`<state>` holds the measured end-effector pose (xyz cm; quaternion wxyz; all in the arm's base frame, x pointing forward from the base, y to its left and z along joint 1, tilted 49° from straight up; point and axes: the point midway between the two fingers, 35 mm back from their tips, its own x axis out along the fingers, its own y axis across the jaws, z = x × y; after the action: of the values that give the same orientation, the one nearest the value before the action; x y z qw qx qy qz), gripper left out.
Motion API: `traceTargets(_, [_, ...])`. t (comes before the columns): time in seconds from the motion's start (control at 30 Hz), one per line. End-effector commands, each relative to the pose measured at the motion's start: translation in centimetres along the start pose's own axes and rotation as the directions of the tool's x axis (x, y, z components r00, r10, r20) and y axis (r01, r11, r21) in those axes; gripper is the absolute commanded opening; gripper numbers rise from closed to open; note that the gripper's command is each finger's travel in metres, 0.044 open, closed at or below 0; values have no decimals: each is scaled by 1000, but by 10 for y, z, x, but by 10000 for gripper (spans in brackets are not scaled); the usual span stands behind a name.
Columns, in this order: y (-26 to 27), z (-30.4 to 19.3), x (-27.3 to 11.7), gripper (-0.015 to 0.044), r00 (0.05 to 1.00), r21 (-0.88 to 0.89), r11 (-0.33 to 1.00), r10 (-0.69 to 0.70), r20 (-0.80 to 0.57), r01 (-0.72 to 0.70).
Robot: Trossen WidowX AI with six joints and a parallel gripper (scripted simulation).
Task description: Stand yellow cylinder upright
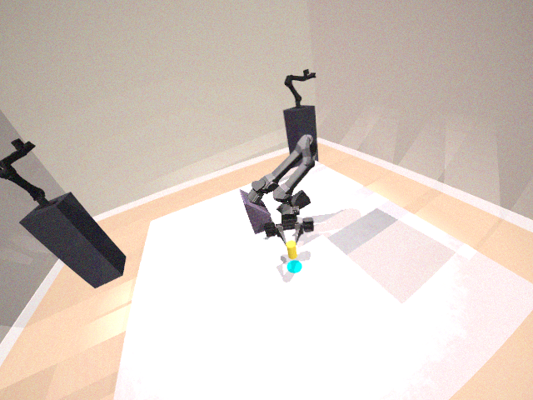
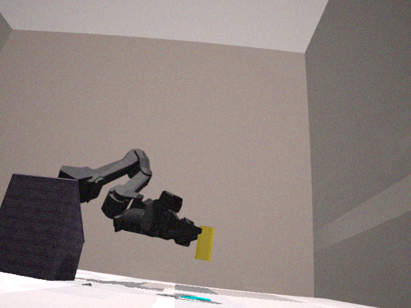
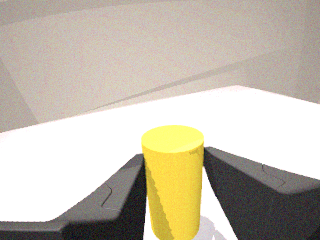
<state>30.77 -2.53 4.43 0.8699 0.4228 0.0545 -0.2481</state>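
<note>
Nearly upright yellow tall cylinder point(image 2: 203, 243), smooth, flat-topped, in gripper point(image 2: 196, 235).

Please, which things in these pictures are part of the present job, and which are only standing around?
Part of the job:
- yellow tall cylinder, held nearly upright in the air
- flat cyan circle
- dark parallel-jaw gripper

Only standing around:
- two dark rectangular pedestals carrying small idle arms
</note>
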Motion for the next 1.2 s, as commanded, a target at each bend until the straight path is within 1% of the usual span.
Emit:
traceTargets(0.0, [3, -8, 3, 105, 1000, 11, 1000, 3, 10, -3])
traceTargets(0.77, [-2, -57, 2, 105, 1000, 6, 1000, 6, 11, -6])
traceTargets(0.9, [-1, -72, 2, 105, 1000, -4, 1000, 3, 1, -3])
traceTargets(1.17, [-1, -72, 2, 105, 1000, -5, 1000, 3, 0, -3])
